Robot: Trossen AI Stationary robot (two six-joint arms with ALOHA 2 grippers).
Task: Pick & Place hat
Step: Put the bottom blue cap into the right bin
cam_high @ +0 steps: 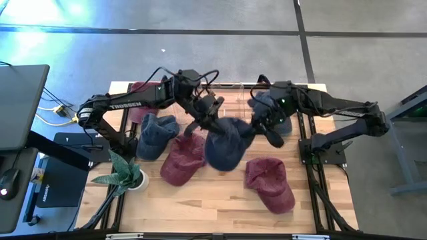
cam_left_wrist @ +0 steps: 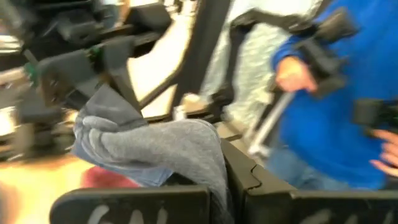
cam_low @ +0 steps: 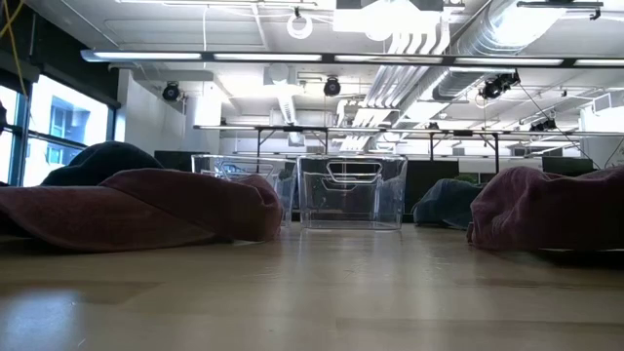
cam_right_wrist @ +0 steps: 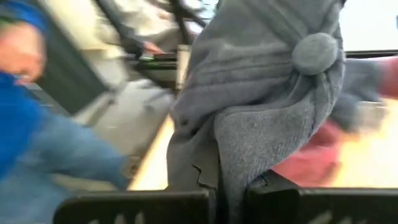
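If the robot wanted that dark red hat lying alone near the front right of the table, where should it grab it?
The lone maroon hat lies slumped and flat, with bare wood around it. Probably best to come straight down from above and pinch a raised fold of its soft crown; only the brim offers a firmer edge.

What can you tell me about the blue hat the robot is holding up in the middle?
The dark blue soft fabric hat hangs above the middle of the wooden table, stretched between both arms. The left tool pinches one edge and the right tool pinches the other. Close up, the cloth looks greyish-blue and fuzzy, with stitched panel seams and a round cloth button on its crown. It droops in loose folds, beside two maroon hats lying on the table.
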